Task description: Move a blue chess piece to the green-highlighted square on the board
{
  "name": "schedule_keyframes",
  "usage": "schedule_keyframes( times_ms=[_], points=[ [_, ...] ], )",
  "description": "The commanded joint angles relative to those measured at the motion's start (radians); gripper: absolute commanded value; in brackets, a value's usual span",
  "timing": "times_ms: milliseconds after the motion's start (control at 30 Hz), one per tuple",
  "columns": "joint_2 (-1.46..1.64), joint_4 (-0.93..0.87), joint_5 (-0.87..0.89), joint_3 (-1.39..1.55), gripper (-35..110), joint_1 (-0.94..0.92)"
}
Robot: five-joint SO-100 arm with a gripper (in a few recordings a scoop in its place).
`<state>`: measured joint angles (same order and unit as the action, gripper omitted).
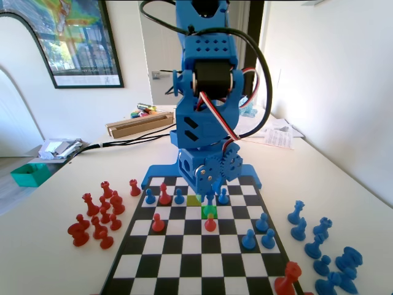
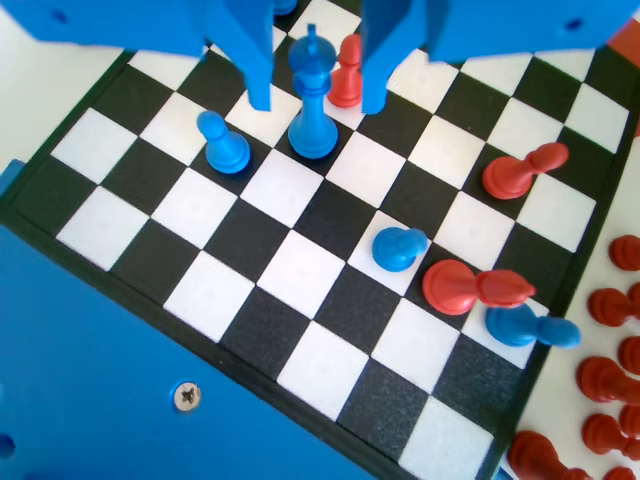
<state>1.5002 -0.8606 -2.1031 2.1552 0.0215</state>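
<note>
Red and blue pawns lie nearest us; beyond, our open pincer (image 2: 315, 100) straddles the upright blue chess piece (image 2: 313, 95), the green-highlighted square (image 1: 209, 211) just ahead.

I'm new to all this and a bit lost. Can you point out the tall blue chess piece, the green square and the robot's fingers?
blue chess piece (image 2: 313, 100), wrist view, its stem.
green-highlighted square (image 1: 209, 211), fixed view, its tinted surface.
fingers (image 2: 258, 70), wrist view, left finger's lower end.
</note>
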Motion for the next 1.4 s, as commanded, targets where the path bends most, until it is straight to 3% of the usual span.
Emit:
schedule_keyframes(
  times_ms=[0, 567, 933, 1367],
  points=[
    [0.038, -0.066, -0.014, -0.075, 16, -0.005],
    [0.308, -0.663, 0.109, -0.514, 3, -0.025],
    [0.687, -0.969, 0.268, -0.575, 1, 0.025],
    [1.012, -0.976, 0.334, -0.382, 1, -0.048]
  ],
)
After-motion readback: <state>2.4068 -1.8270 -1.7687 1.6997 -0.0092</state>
